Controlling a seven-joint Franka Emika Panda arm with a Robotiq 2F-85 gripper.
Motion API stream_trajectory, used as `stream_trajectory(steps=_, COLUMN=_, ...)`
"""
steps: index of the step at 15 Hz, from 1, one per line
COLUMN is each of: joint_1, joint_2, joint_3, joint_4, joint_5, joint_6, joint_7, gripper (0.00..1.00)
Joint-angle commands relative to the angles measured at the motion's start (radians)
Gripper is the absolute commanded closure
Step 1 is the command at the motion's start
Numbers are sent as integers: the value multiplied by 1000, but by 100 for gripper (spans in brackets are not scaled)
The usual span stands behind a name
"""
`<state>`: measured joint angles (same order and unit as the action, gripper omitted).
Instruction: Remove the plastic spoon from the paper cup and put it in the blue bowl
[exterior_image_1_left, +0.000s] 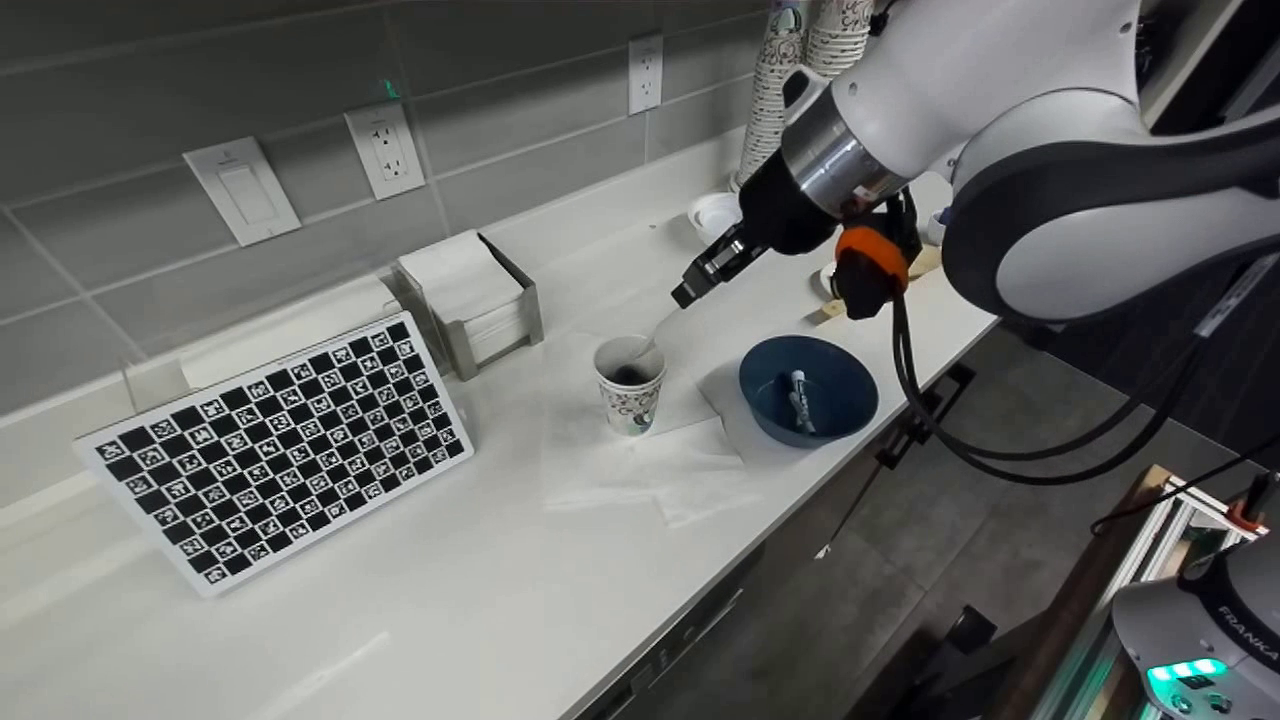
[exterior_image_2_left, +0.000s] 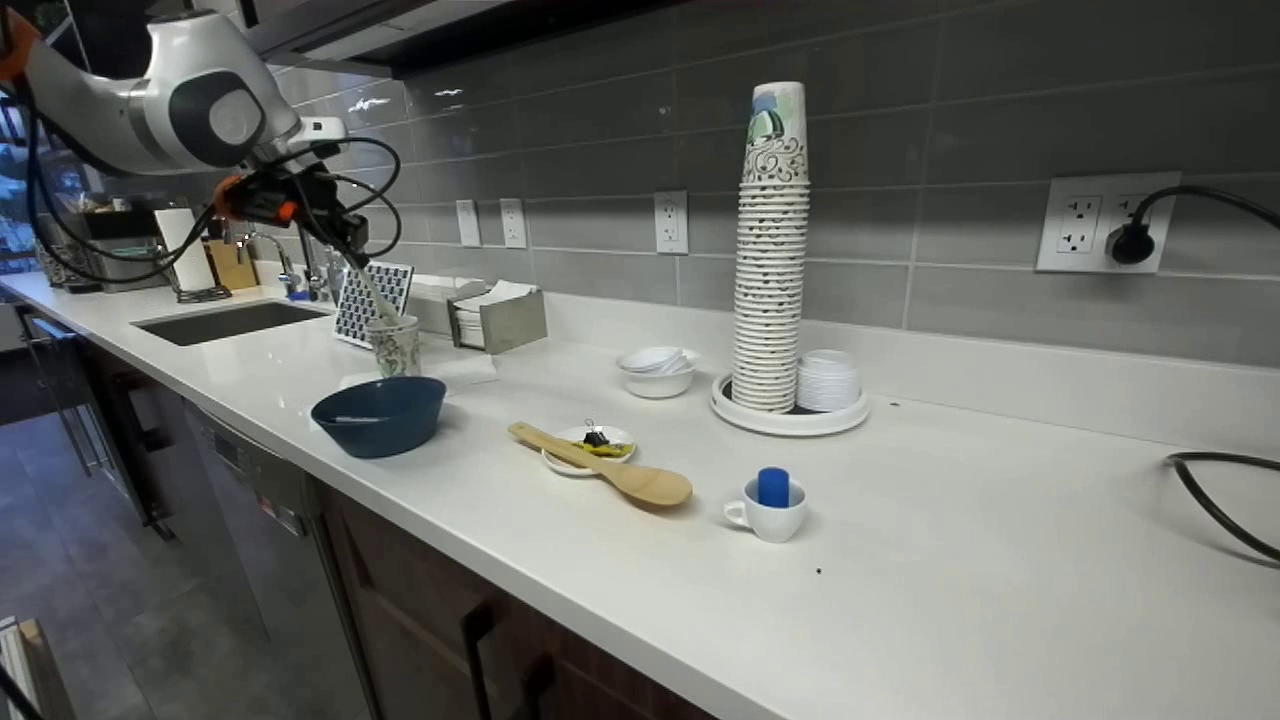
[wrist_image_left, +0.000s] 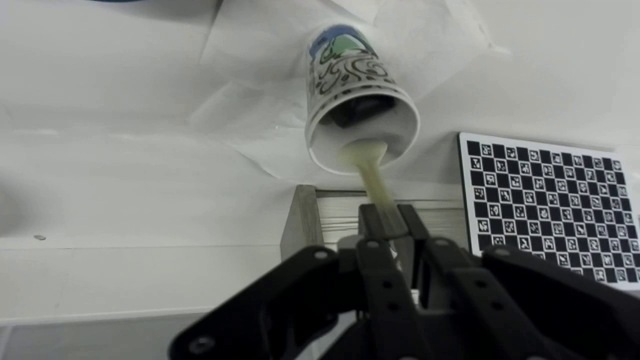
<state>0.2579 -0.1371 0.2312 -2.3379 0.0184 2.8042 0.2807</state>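
Gripper (wrist_image_left: 391, 220) clamped on the handle end of the plastic spoon (wrist_image_left: 372, 177), presumably to clear the paper cup (exterior_image_1_left: 632, 405). Spoon slants down into the cup's mouth; contact with the wall unclear. Lift must probably clear the rim first. In an exterior view, blue bowl (exterior_image_1_left: 848, 390), marker-like stick (exterior_image_1_left: 800, 402) inside, sits right of cup, close to the right edge of the countertop (exterior_image_1_left: 450, 580). Flat paper (exterior_image_1_left: 690, 450) lies between; rightward carry looks feasible.
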Motion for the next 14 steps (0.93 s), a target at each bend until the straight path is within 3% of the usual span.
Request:
stream_trajectory(steps=1, joint_1=24, joint_2=-74, joint_3=-29, joint_4=-53, joint_5=167, joint_6=49, joint_7=-129, gripper=97)
stream_trajectory(steps=6, joint_1=110, joint_2=-166, joint_3=-178, joint_4=-166, joint_5=467, joint_6=23, joint_7=-404, gripper=97)
stream_trajectory(steps=11, joint_1=94, joint_2=-169, joint_3=-254, joint_4=-284, joint_5=544, joint_6=7, joint_7=-480, gripper=97)
stream_trajectory(steps=14, joint_1=148, joint_2=-168, joint_3=-334, joint_4=-323, joint_5=697, joint_6=51, joint_7=-562, gripper=97)
